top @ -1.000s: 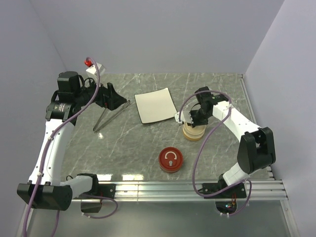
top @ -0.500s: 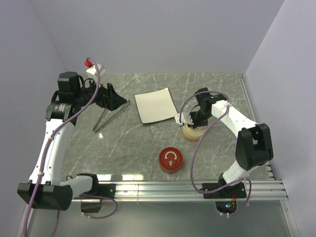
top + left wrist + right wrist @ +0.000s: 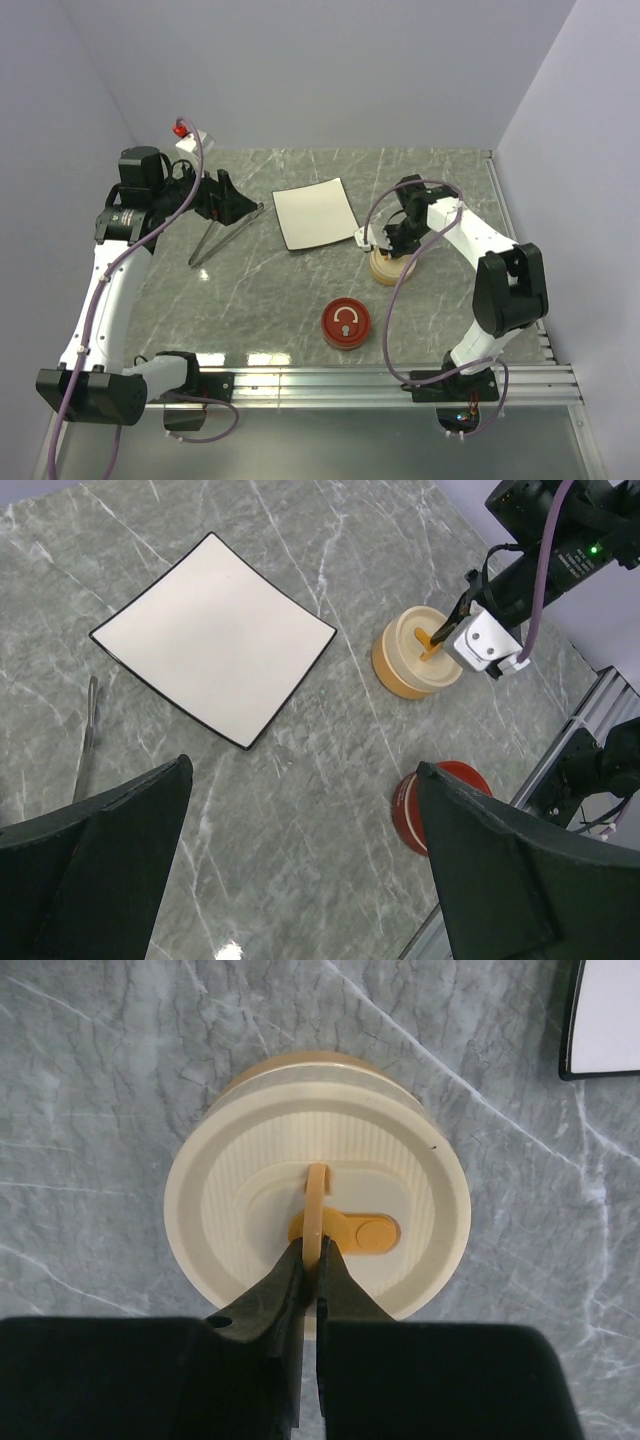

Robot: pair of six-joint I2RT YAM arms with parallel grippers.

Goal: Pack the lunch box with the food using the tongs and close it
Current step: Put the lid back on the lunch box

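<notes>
Lunch box was seen from above just right of the white plate, on which no food was left. Within the last second the right gripper had been lowered onto it, while the left gripper was kept over the tongs. From the left wrist, those jaws were seen spread wide and empty, with the red lid lying apart. From the right wrist, the jaws were pinched shut on the orange loop of the cream inner lid. That lid was judged seated, so only capping remained.

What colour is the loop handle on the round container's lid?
The loop handle is orange-tan, against a cream lid; clearest in the right wrist view.
</notes>
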